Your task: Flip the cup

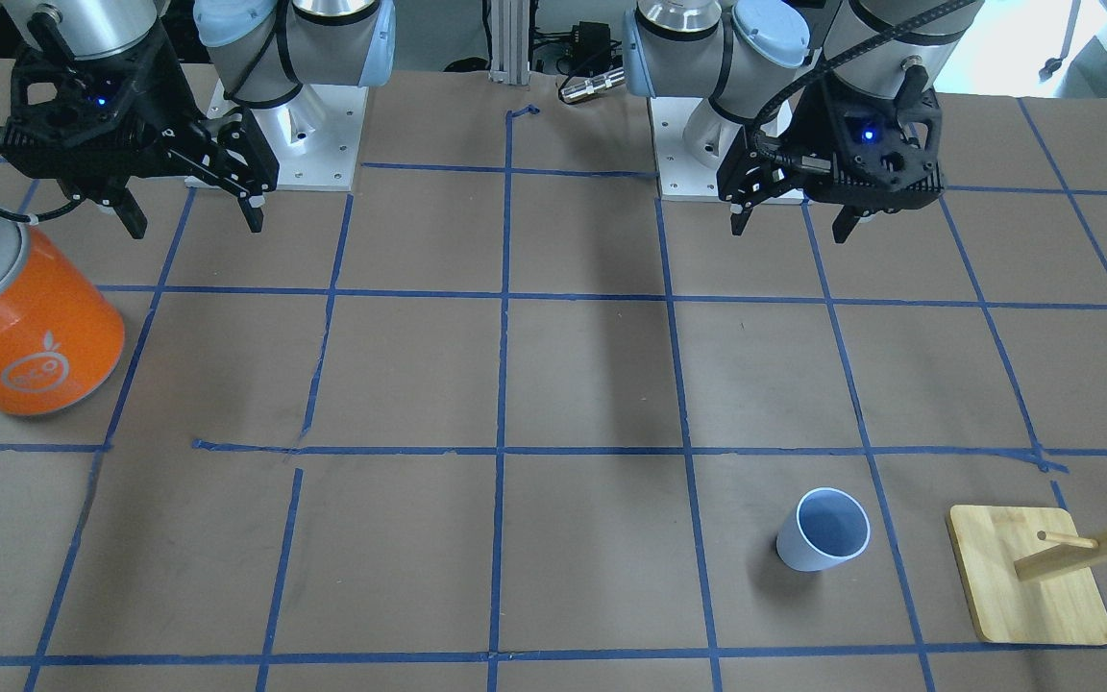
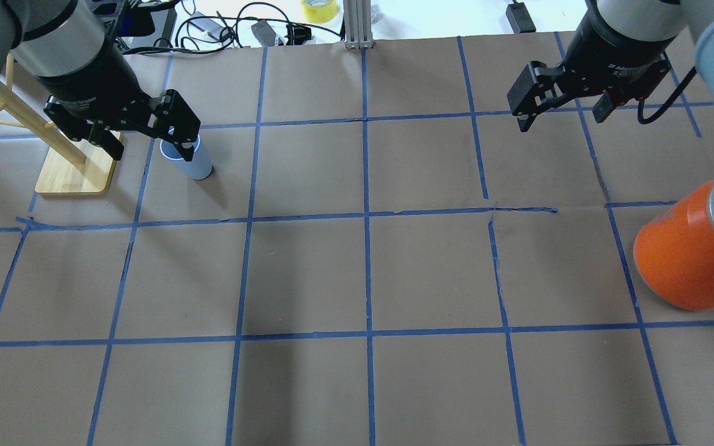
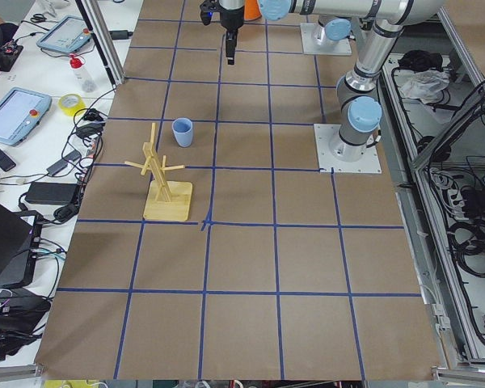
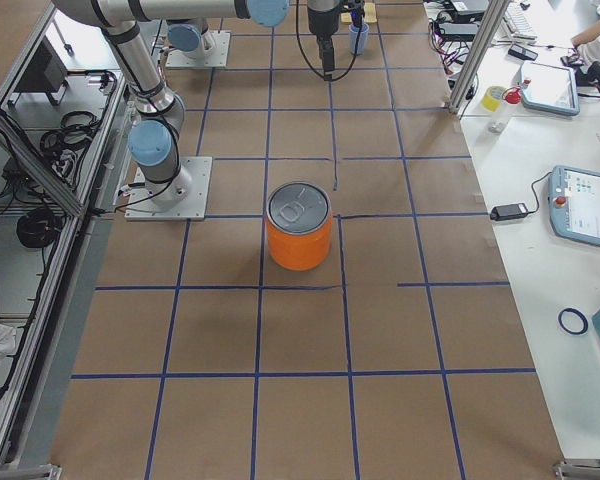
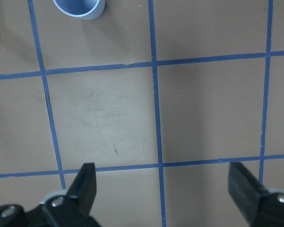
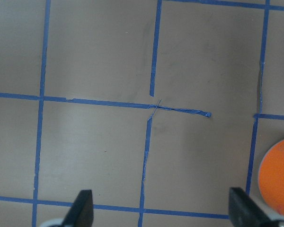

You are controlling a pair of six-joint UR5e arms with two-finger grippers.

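Cup (image 1: 823, 531) upright, whole mouth visible from front; overhead, spread left fingers (image 2: 182, 121) overlap it; right fingers (image 6: 83, 210) spread, both empty

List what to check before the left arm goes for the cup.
1. The small pale lavender-blue plastic cup stands mouth up, untouched: ok.
2. The left claw is open and empty: ok.
3. The left claw is lined up over the cup: not ok, the cup sits at the top edge of the wrist view.
4. The wooden peg rack is apart from the cup: ok.
5. The right claw is open and far from the cup: ok.
6. The large orange can is out of the path: ok.
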